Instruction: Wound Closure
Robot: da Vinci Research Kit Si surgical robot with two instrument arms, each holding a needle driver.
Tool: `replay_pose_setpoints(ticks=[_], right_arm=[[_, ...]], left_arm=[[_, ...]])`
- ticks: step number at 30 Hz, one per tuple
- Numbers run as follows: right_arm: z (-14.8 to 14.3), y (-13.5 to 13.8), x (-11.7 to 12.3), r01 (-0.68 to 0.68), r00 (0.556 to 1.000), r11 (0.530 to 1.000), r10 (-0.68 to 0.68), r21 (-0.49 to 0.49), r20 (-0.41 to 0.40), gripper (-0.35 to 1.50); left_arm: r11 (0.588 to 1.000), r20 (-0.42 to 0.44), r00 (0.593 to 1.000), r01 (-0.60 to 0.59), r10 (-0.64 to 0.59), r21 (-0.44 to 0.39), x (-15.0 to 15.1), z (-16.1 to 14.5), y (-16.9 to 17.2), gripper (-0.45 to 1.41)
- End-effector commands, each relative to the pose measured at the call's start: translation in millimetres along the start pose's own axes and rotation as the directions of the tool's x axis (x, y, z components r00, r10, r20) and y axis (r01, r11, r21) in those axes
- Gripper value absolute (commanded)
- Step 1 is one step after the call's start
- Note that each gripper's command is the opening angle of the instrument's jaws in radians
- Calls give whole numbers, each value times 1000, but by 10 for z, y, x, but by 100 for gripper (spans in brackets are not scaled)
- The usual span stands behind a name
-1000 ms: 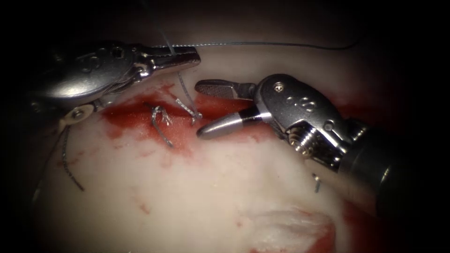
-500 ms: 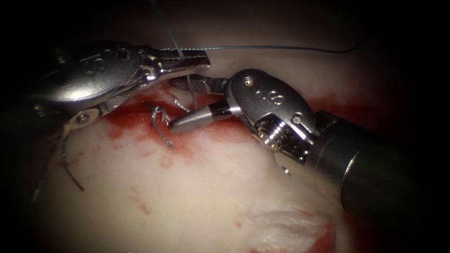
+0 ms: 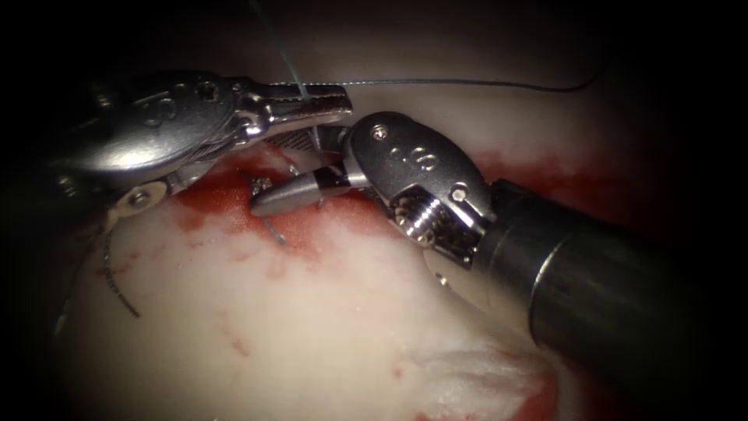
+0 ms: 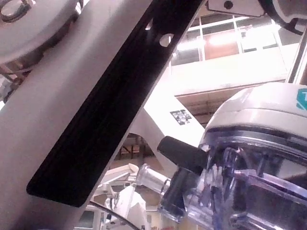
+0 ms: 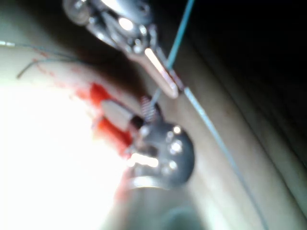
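Both tools are polished metal with bright glints. The left tool [image 3: 312, 101] has a smooth, glossy steel housing and jaws shut on the thread [image 3: 467, 82], which looks like a fine, matt, grey-blue filament. The right tool [image 3: 296, 168] has a rounded, shiny steel wrist with a threaded screw, 1 smooth tapered jaw and 1 jaw whose inner face is cross-hatched and rough; its shaft is dark and dull with a soft sheen. The tissue [image 3: 312, 327] is pale, moist and faintly glistening, rougher and fibrous near the lower edge. The red fluid [image 3: 226, 195] lies wet and glossy on it. Cut ends of thread [image 3: 117, 284] look dark and wiry.
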Motion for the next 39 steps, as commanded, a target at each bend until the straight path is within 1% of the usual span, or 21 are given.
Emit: replay_pose_setpoints(ticks=[1,3,6,8,9,10,12,14,17,25,26,27,28,29,31,33,36,38,39], right_arm=[[9,7,5,5,1000,1000,-5,1,-4,85],[12,6,4,7,1000,1000,-7,2,-2,81],[14,5,4,7,1000,1000,-7,2,-2,61],[14,5,4,7,1000,1000,-7,2,-2,31],[14,5,4,7,1000,1000,-7,2,-5,6],[14,5,5,6,1000,1000,-6,1,-5,-3],[14,6,6,4,1000,1000,-4,0,-6,-8],[14,7,7,3,1000,1000,-3,1,-12,-35],[13,7,9,-52,998,999,52,4,-19,-35],[11,8,10,-72,997,997,71,-7,-25,-35],[11,8,11,-73,997,997,73,-8,-23,-3],[10,8,13,-75,997,997,74,-13,-28,47],[10,8,14,-77,997,997,76,-24,-34,111],[9,8,15,-78,996,996,77,-31,-42,128],[5,6,16,-81,996,995,78,-51,-53,141],[0,3,16,-81,995,995,78,-54,-61,145],[-13,-3,16,-80,995,996,78,-37,-61,145],[-24,-6,16,-82,995,996,79,-45,-66,146],[-37,-9,17,-86,994,994,81,-62,-73,146]], left_arm=[[1000,6,1000,-3,3,-2,-12,5,7,-45],[1000,6,1000,-3,3,-2,-12,5,7,-45],[1000,9,1000,-3,3,-1,-12,5,7,-45],[1000,9,1000,-3,3,-1,-12,5,7,-45],[1000,9,1000,-3,3,-1,-12,5,7,-45],[1000,9,1000,-3,3,-1,-12,5,7,-45],[1000,9,1000,-4,4,-1,-11,5,7,-45],[1000,9,1000,-4,4,-2,-11,6,7,-45],[1000,9,1000,-5,5,-2,-11,6,6,-45],[1000,9,1000,-4,4,2,-12,4,7,-45],[1000,9,1000,-2,2,5,-13,3,8,-45],[1000,13,1000,0,0,9,-15,1,10,-45],[1000,16,1000,1,-1,12,-16,-1,11,-45],[1000,19,1000,2,-2,11,-17,-2,12,-45],[1000,22,1000,4,-4,7,-19,-6,15,-45],[1000,22,1000,5,-5,6,-19,-9,18,-45],[1000,22,1000,4,-4,5,-19,-13,20,-45],[1000,21,1000,4,-4,2,-19,-16,21,-45],[1000,22,1000,5,-5,5,-20,-18,21,-45]])
